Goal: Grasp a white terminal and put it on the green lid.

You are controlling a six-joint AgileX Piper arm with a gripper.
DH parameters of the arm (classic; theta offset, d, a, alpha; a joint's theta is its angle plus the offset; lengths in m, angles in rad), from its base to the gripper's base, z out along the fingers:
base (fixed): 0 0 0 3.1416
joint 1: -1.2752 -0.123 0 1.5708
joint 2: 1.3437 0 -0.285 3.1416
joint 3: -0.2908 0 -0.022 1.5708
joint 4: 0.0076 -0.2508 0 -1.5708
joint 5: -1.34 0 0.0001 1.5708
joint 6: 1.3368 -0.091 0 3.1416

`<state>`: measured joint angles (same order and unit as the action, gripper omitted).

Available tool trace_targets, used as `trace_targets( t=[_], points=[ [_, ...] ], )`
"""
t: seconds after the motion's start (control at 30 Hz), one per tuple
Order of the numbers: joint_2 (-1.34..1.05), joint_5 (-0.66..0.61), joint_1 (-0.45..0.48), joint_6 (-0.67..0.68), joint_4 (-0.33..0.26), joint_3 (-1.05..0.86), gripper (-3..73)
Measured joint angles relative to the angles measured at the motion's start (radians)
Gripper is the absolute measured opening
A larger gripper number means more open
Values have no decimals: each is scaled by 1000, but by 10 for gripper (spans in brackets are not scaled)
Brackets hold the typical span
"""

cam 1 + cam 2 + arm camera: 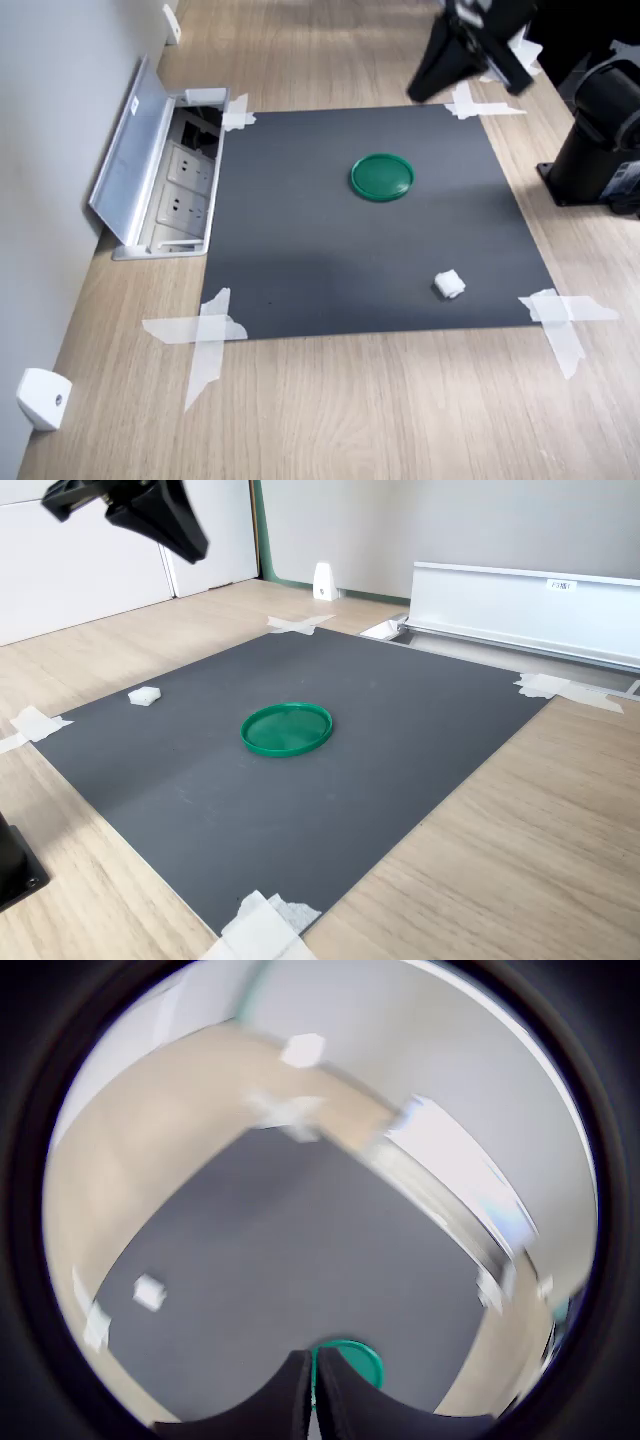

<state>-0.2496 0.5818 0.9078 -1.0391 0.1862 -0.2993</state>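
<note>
Your white terminal lies on the dark grey mat, near the mat's edge and well apart from the green lid; in the second exterior view it sits at the second exterior view's left of the lid, close to a taped corner. The lid rests flat on the mat, roughly mid-sheet, rim up, with nothing on it. In the wrist view you see the terminal as a small pale block out on the mat, and only an arc of the lid shows just past the fingertips.

The gripper hangs in the air, well above the mat and touching nothing; in the wrist view its two dark fingers stand nearly together with only a thin slit between them, and they carry nothing. In the first exterior view it is a blurred dark shape beyond the mat's far edge from the terminal.

The mat is fixed at its corners by white tape crosses to a pale wood-grain tabletop. Beyond the mat from the terminal, an open socket box with a raised metal flap is set into the top beside a grey wall. A white wedge-shaped block sits on the wood by that wall.
</note>
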Motion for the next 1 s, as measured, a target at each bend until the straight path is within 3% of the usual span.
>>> trace_targets(
  t=[0.17,0.27,0.53,0.7,0.83,1.0],
  points=[
    [111,-97,-144,97,-2,76,-9],
    [167,-135,-192,235,-17,118,-9],
    [245,-273,-209,684,-204,189,-9],
    [293,-298,-209,729,-194,198,22],
    [330,-297,-209,738,-177,198,139],
    [345,-249,-262,745,-115,199,405]
  ],
)
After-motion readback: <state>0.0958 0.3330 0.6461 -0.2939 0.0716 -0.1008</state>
